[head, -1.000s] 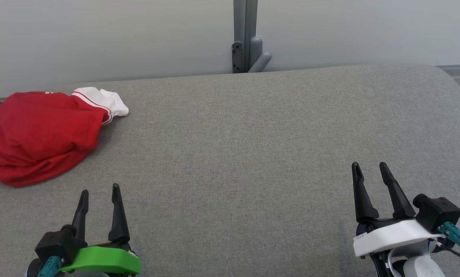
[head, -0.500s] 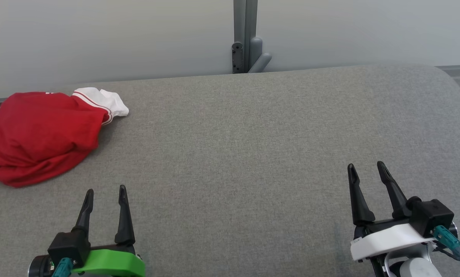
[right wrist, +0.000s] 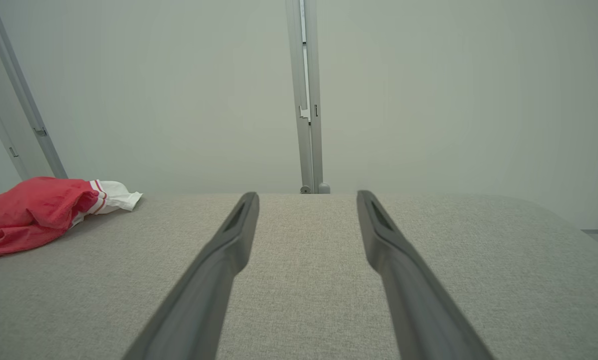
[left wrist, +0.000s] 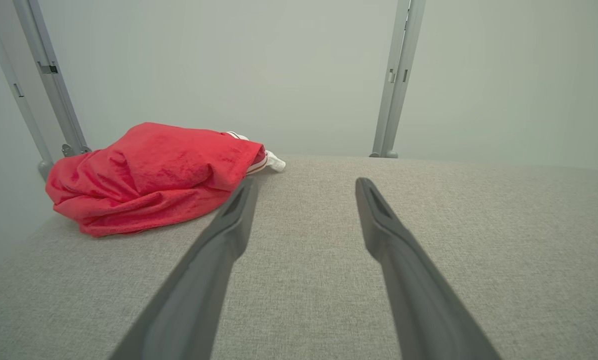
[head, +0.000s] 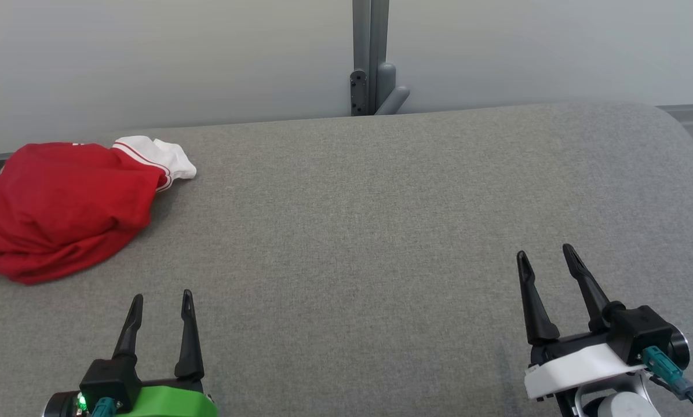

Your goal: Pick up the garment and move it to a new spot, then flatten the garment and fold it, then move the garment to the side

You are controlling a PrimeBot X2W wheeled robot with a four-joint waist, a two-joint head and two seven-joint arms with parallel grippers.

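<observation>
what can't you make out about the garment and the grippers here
- Garment, head view: its left side is cut off by the picture's left edge. The right wrist view cuts it there too.
- Garment, all views: it lies crumpled, and its own folds hide what kind it is.
- White mark on its far edge, head view: too small to read.
- Left gripper, head view: its body is cut off by the bottom edge.
</observation>
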